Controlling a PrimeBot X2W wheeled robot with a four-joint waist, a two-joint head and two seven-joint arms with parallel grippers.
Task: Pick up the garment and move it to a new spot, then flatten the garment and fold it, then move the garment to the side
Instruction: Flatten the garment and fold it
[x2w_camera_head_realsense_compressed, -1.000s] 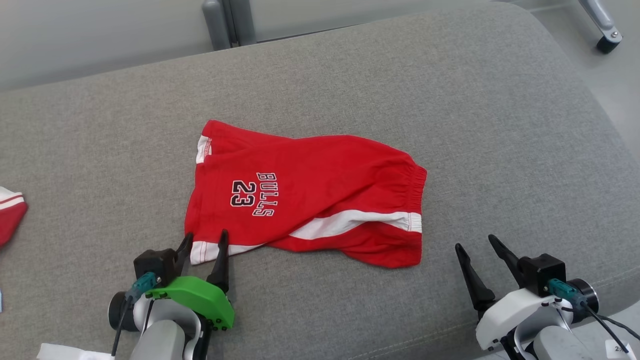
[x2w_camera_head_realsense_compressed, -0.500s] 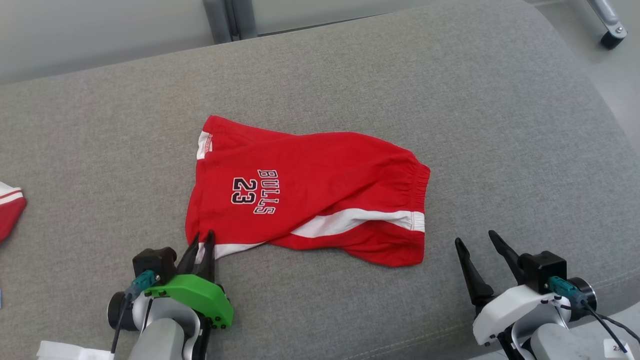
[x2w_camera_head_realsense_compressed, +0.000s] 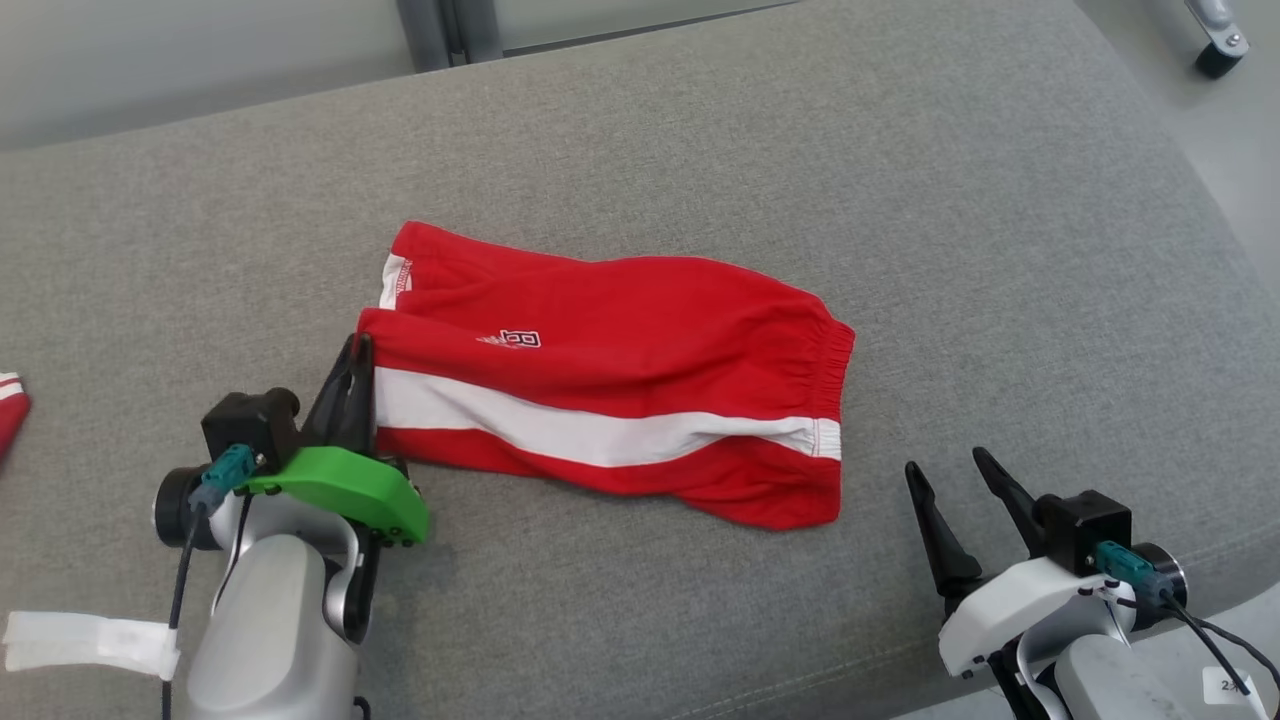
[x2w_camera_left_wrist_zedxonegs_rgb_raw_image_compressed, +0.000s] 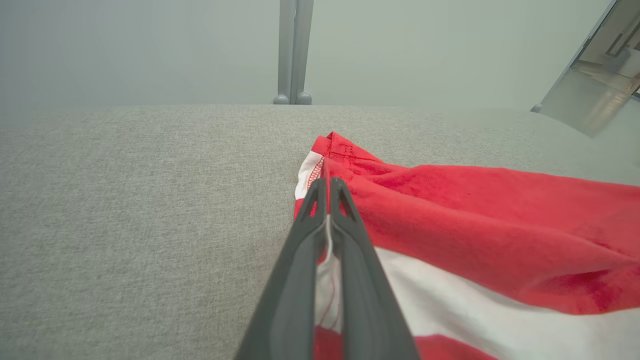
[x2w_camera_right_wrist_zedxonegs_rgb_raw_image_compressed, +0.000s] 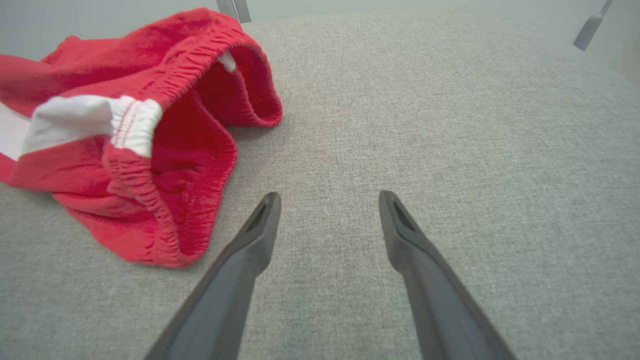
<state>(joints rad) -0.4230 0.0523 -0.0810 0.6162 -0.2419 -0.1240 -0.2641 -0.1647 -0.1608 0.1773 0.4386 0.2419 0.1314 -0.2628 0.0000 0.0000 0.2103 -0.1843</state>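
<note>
Though creased, red garment (x2w_camera_head_realsense_compressed: 650, 330) (white-striped)

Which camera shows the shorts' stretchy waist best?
The right wrist view: the waistband gapes open, close up. The head view shows it small, at the right end of the shorts. The left wrist view shows the other end.

Red garment on grey weave

The garment (x2w_camera_head_realsense_compressed: 620, 360) is bright red with a broad white stripe along it, white trim with red stitching at the hem, and a scrap of black-and-white lettering (x2w_camera_head_realsense_compressed: 520, 339). The cushion (x2w_camera_head_realsense_compressed: 900, 200) is a heathered mid-grey weave. The left gripper (x2w_camera_head_realsense_compressed: 352, 360) is dark grey with a vivid green cover (x2w_camera_head_realsense_compressed: 340, 485) and a teal connector (x2w_camera_head_realsense_compressed: 228, 465). The right gripper (x2w_camera_head_realsense_compressed: 947, 465) is black on a white housing (x2w_camera_head_realsense_compressed: 1010, 605). A second cloth (x2w_camera_head_realsense_compressed: 8, 410) is red with white bands.
</note>
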